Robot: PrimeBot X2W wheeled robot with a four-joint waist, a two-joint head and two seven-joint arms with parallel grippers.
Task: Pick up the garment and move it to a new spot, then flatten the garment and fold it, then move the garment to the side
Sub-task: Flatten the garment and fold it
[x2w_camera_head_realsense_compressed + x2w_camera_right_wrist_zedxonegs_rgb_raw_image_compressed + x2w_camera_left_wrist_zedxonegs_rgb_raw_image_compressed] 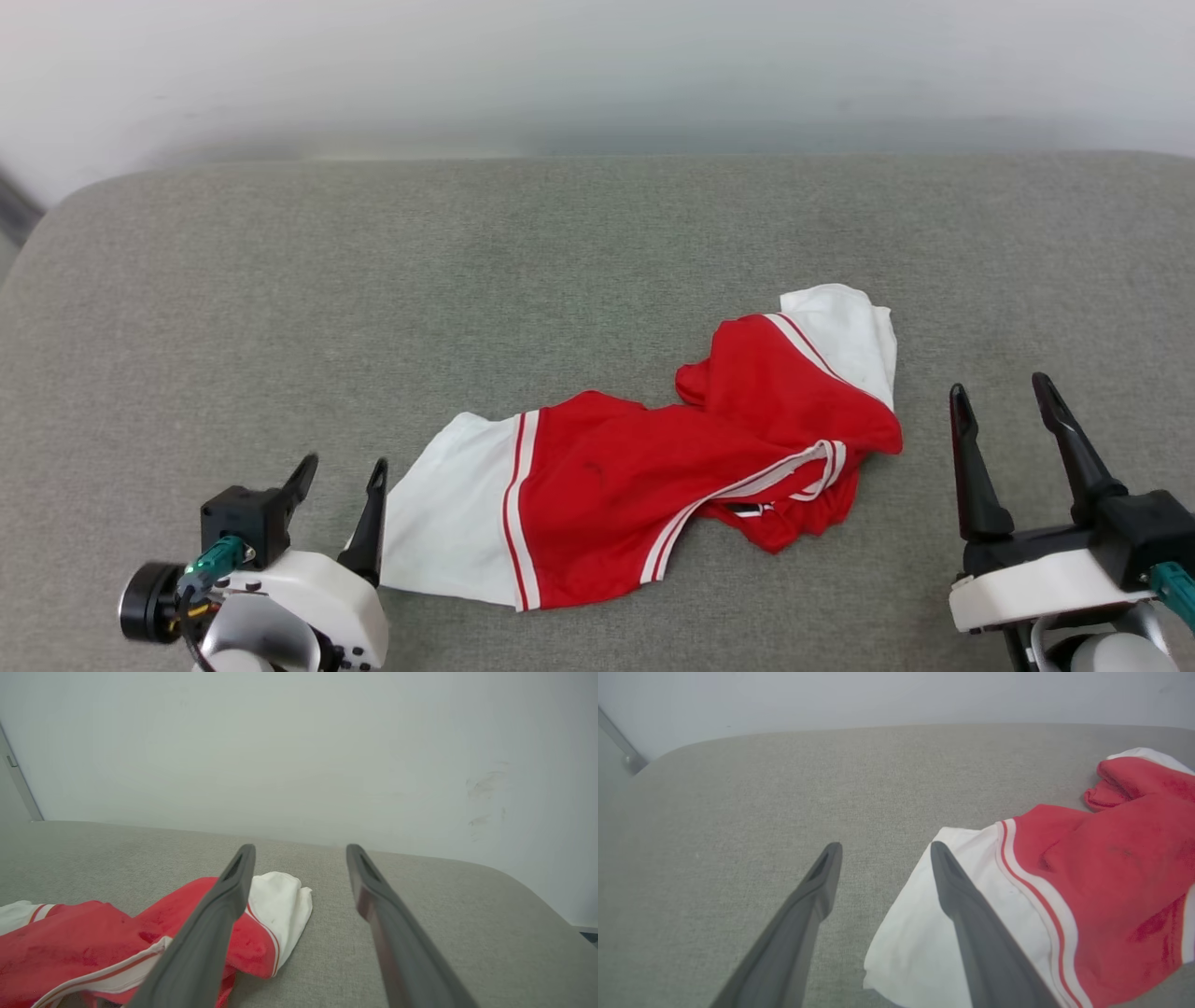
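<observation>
The grey fabric-covered bench [280, 308] carries the red jersey [635, 476], which lies crumpled near its front edge, between the two arms. The far end is bunched and doubled over itself. The right gripper [999, 385] stands apart from that bunched end, jaws spread and empty. The left gripper [343, 462] is also spread and empty, with one finger just beside the white sleeve [448, 523]. The likely trouble is a pinch on the sleeve alone, so the body trails and twists when lifted. A grab at the heaped end could also catch several layers, locking in folds that resist flattening.
</observation>
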